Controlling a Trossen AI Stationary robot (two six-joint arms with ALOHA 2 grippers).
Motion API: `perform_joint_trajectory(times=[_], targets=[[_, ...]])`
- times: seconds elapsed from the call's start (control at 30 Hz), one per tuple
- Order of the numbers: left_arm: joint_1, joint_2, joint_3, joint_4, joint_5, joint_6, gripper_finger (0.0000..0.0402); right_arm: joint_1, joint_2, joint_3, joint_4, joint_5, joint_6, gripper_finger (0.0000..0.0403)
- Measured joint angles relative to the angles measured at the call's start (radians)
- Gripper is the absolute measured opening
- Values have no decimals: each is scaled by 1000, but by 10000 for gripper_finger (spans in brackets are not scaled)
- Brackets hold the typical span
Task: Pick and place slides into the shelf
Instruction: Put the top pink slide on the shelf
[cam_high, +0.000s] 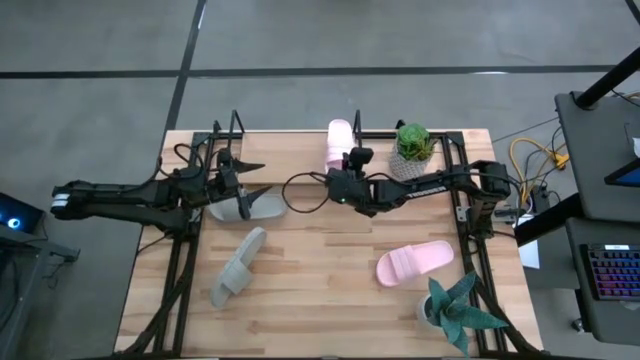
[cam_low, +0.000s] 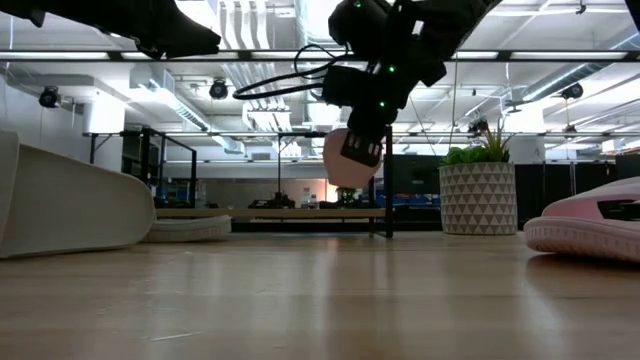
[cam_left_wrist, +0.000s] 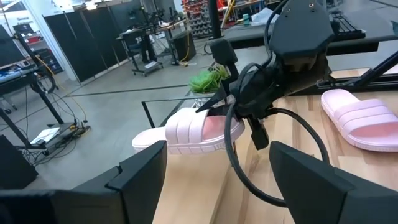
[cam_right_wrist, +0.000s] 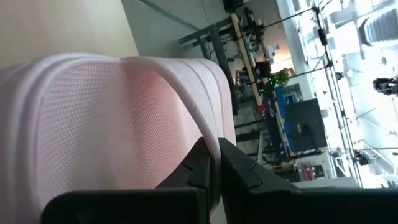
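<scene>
My right gripper is shut on a pale pink slide and holds it above the shelf at the table's far edge. The shelf's wooden board lies below the lifted slide. My left gripper is open and raised, high above a grey-green slide that lies flat on the table. A second grey-green slide lies nearer the near edge. The other pink slide rests sole down on the right. My right gripper pinches the pink slide's wide strap at its edge between the two fingers. They come slanting from the table's right side. The slide is lifted clear and tilted above the shelf board.
A potted plant in a patterned white pot stands at the shelf's right end, close to my right arm. A second plant sits at the near right corner. Black frame rails run along both table sides. Bare tabletop lies in the middle.
</scene>
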Motion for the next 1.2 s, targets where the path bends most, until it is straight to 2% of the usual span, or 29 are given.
perform_joint_trajectory(times=[0.13, 0.77, 0.93, 1.2], targets=[[0, 0, 0, 0, 0, 0, 267, -5, 0, -32, 102, 1, -72, 8], [0, 7, 0, 0, 0, 0, 267, -21, 1, -62, 136, -8, -81, 8], [0, 14, 0, 1, 0, 0, 267, -22, 48, -61, 224, 8, -199, 8], [0, 13, 0, 0, 0, 1, 267, -22, 117, -43, 227, 18, -216, 8]])
